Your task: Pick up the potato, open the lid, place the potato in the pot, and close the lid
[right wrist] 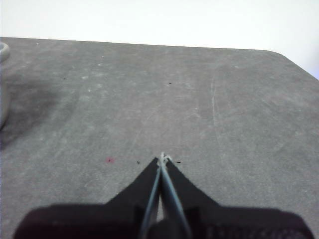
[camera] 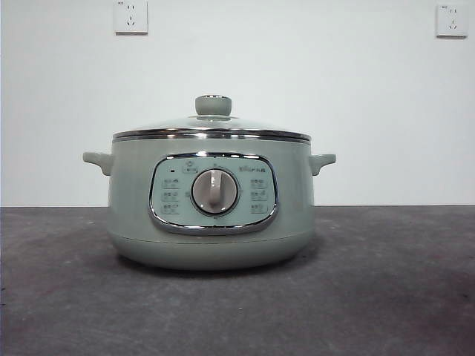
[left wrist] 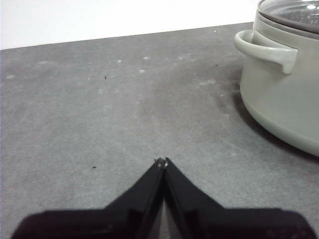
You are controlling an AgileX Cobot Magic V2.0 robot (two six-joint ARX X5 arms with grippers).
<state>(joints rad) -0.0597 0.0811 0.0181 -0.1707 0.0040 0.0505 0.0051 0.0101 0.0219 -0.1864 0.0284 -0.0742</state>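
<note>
The worktop [camera: 401, 297] spreads dark grey and gritty under me, and on it, about midway between its left and right edges and set back toward the far edge by the white wall, sits the pot [camera: 211, 200], by far the biggest thing here and the one I judge most likely to cause trouble: it is broad and smooth-sided, so a careless sweep of either arm could catch a side handle [left wrist: 266, 49] and shove or turn the whole cooker. The lid [camera: 211, 127] rests closed on the pot's rim, glass under a steel band, and I judge it the next hazard, since the only place to grip is the small round knob [camera: 213, 104], where a shallow or off-centre pinch could let the glass slip and drop back on the rim or onto the worktop. The potato I cannot find in any view, so I may well be reaching blind; it could lie behind the pot or outside what my cameras cover, and groping for it risks bumping the pot. My left claw [left wrist: 160, 161] hangs over bare worktop beside the pot's left handle, jaws pressed together and holding nothing. My right claw [right wrist: 162, 158] hangs over bare worktop toward the right edge, equally closed and empty.
</note>
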